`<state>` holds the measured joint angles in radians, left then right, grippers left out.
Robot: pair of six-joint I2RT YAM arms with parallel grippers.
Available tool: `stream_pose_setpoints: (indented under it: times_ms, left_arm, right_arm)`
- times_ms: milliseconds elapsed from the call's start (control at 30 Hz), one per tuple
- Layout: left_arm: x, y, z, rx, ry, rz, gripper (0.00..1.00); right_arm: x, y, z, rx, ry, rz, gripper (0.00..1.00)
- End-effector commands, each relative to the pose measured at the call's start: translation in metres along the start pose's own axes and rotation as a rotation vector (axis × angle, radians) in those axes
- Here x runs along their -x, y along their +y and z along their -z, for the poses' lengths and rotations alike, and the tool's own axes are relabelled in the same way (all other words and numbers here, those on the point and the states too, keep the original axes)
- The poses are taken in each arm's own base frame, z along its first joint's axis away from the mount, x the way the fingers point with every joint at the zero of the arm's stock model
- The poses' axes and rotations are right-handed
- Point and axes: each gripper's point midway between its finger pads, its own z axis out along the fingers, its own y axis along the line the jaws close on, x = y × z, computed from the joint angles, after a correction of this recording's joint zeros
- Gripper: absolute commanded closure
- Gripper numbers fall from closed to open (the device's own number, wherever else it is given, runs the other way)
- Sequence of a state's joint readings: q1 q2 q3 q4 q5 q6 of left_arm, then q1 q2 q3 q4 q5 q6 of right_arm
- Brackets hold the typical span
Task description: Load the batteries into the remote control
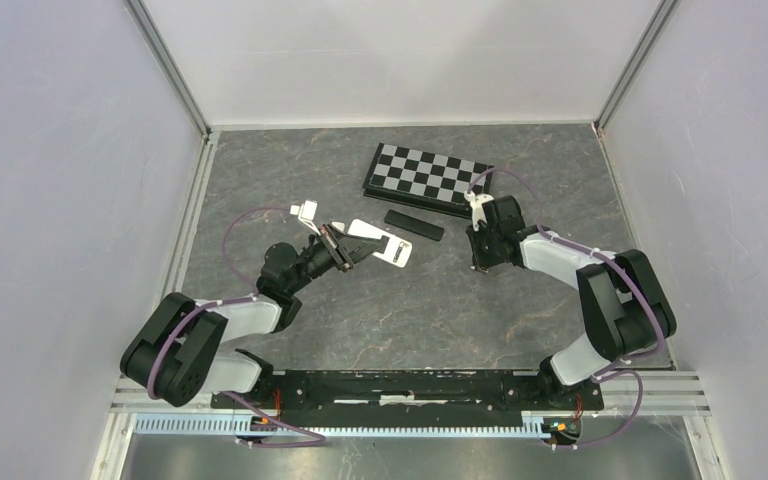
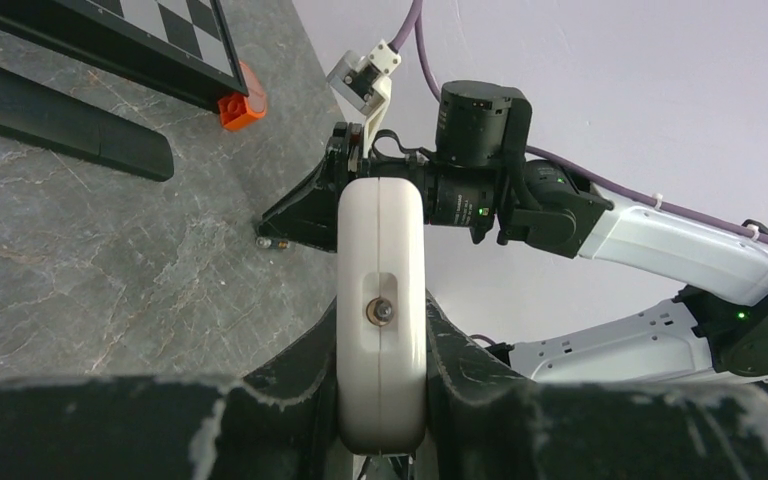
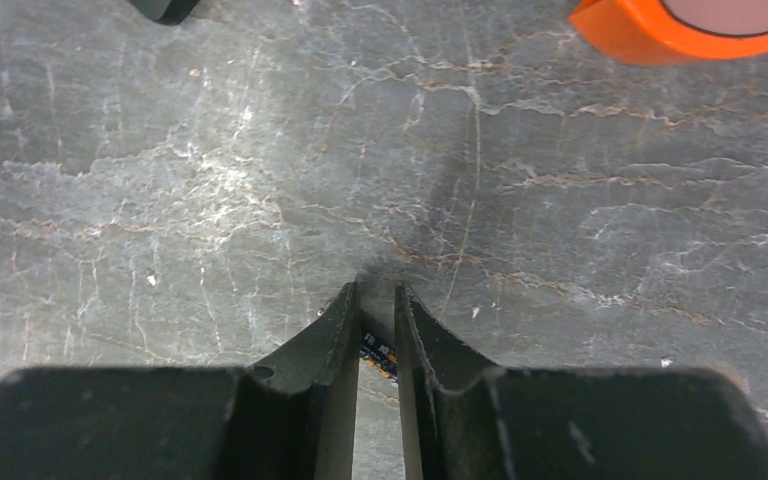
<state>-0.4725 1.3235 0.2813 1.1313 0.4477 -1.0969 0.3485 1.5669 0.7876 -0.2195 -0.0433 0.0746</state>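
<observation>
The grey marbled table (image 1: 360, 320) carries a chessboard (image 1: 430, 178) at its far side, and everything else lies on the near side of that board. A long black remote (image 1: 413, 224) lies just beside the chessboard's near edge, roughly parallel to it. Slightly nearer and to the left of it is the white remote (image 1: 385, 245). The left gripper (image 1: 345, 248) holds it around its middle, and the left wrist view shows both fingers pressed tight against its sides. The right gripper (image 1: 480, 264) points down at the table near the chessboard's right near corner. An orange piece (image 2: 241, 108) sits against that corner. One battery (image 3: 379, 351) lies on the table a little nearer than the orange piece, and the right gripper's fingers (image 3: 332, 340) have closed on it, its silvery end poking out sideways.
</observation>
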Motion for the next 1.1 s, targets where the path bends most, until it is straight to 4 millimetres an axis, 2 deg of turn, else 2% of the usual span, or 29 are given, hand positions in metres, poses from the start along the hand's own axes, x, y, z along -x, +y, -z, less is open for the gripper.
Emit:
stream_pose_setpoints:
  times_ms: [0,67,167,400,500,567,633,767,900,1067]
  left_arm:
    - [0.016,-0.015,-0.010,-0.059,-0.032,-0.075,0.92]
    - [0.015,-0.014,-0.010,-0.058,-0.028,-0.072,0.92]
    - [0.015,-0.015,-0.010,-0.062,-0.024,-0.071,0.92]
    - [0.021,-0.016,-0.011,-0.061,-0.047,-0.077,0.92]
    - [0.023,-0.015,-0.011,-0.054,-0.055,-0.081,0.92]
    - [0.024,-0.014,-0.011,-0.048,-0.059,-0.091,0.93]
    - [0.025,-0.012,-0.010,-0.032,-0.063,-0.099,0.94]
    - [0.027,-0.010,-0.008,-0.010,-0.067,-0.124,0.94]
    - [0.029,-0.010,-0.006,0.008,-0.071,-0.160,0.94]
    - [0.032,-0.012,-0.002,0.025,-0.076,-0.200,0.93]
  right_arm:
    - [0.005,0.010,0.008,0.070,-0.022,0.059,0.77]
    - [0.004,0.010,0.011,0.072,-0.020,0.065,0.74]
    - [0.003,0.005,0.016,0.049,-0.022,0.088,0.65]
    - [0.005,0.004,0.023,0.036,-0.028,0.076,0.62]
    - [0.016,0.004,0.031,0.017,-0.090,-0.006,0.50]
    - [0.020,-0.008,0.037,-0.065,-0.162,-0.097,0.43]
    - [0.021,-0.009,0.041,-0.079,-0.224,-0.180,0.37]
    - [0.008,-0.010,0.042,-0.112,-0.233,-0.394,0.36]
    - [0.004,0.005,0.042,-0.091,-0.222,-0.525,0.35]
    - [0.000,0.008,0.047,-0.092,-0.362,-0.712,0.45]
